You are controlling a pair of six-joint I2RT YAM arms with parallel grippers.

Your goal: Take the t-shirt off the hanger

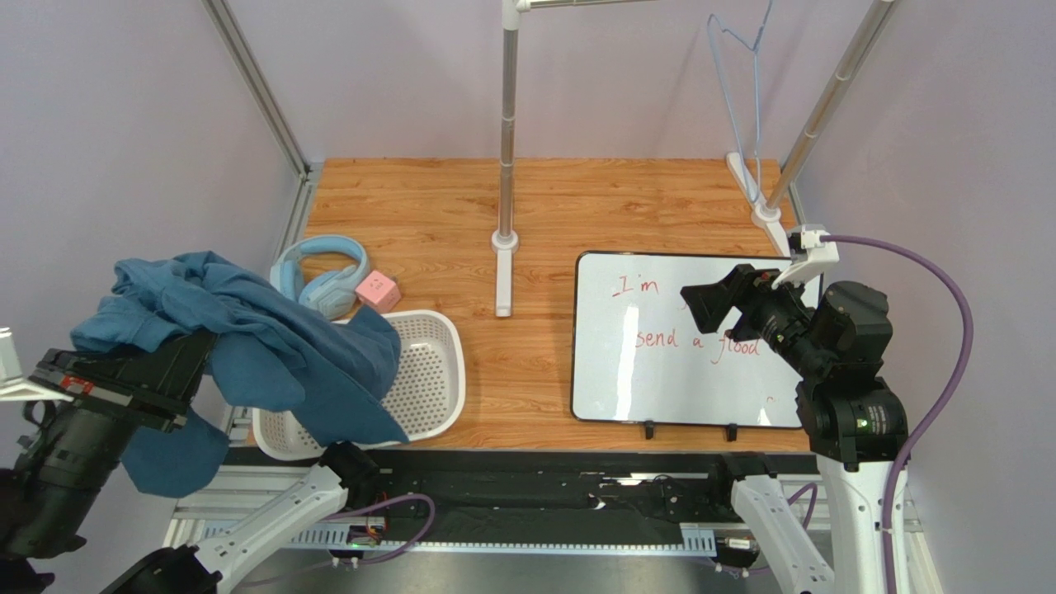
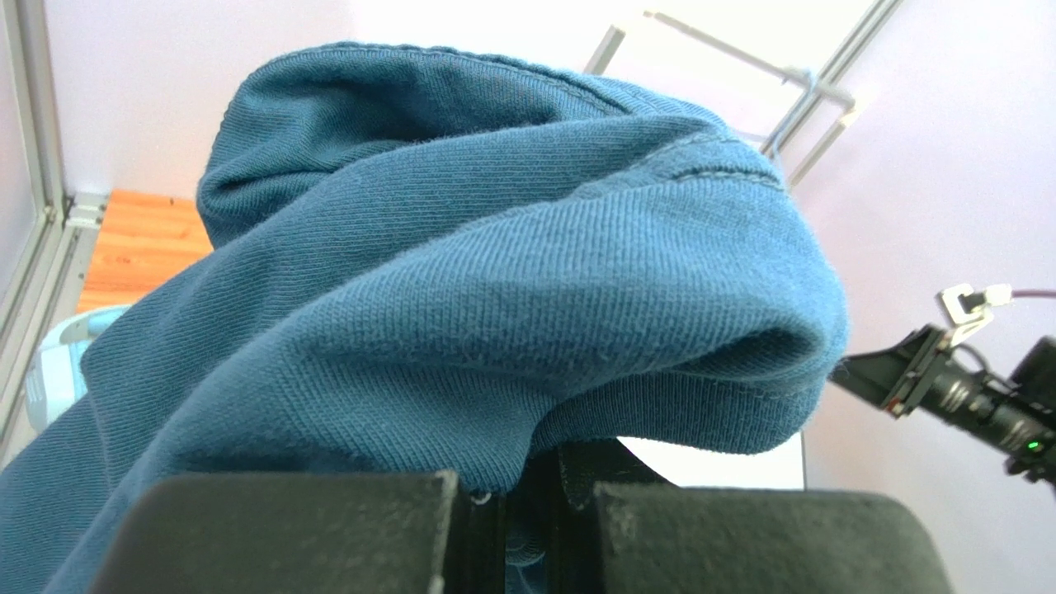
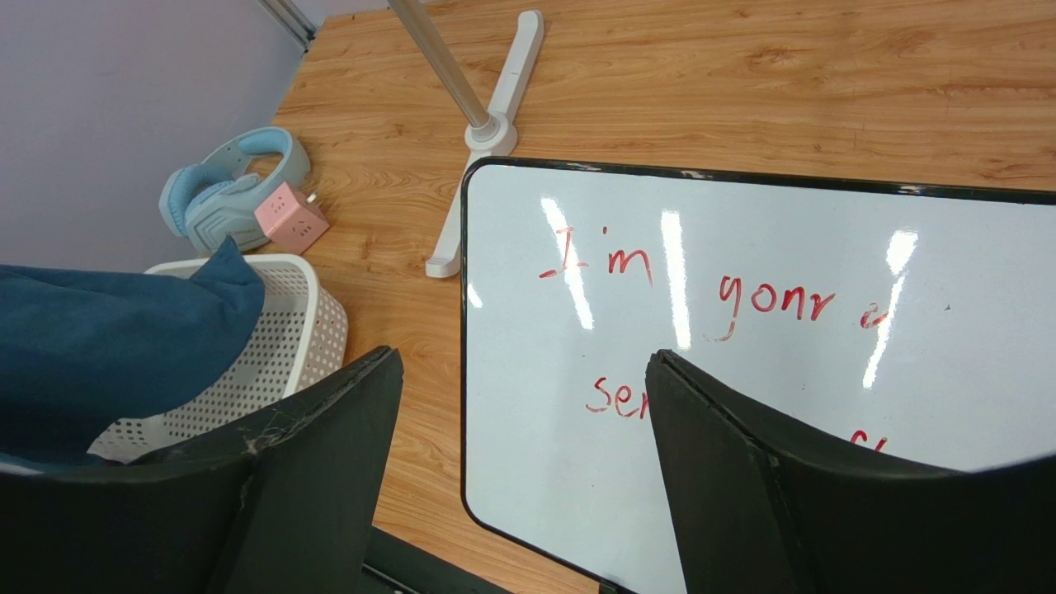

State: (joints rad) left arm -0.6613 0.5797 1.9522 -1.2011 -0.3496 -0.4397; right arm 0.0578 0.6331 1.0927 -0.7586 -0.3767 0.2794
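The t-shirt (image 2: 496,285) is soft, dull knitted cloth with tiny ribs, the table (image 1: 620,204) is smooth wood with wavy lines, the whiteboard (image 3: 744,235) is shiny — light bounces off it — and the basket (image 1: 430,371) is white plastic full of holes.

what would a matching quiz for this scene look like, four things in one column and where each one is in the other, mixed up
Things
1. t-shirt
2. hanger
3. headphones
4. whiteboard

Places
a. up at the back right, no cloth on it
b. flat on the table under the open right tool
c. bunched over the shut left tool, hiding part of the basket
d. on the table next to the pink cube

Pairs: 1-c, 2-a, 3-d, 4-b
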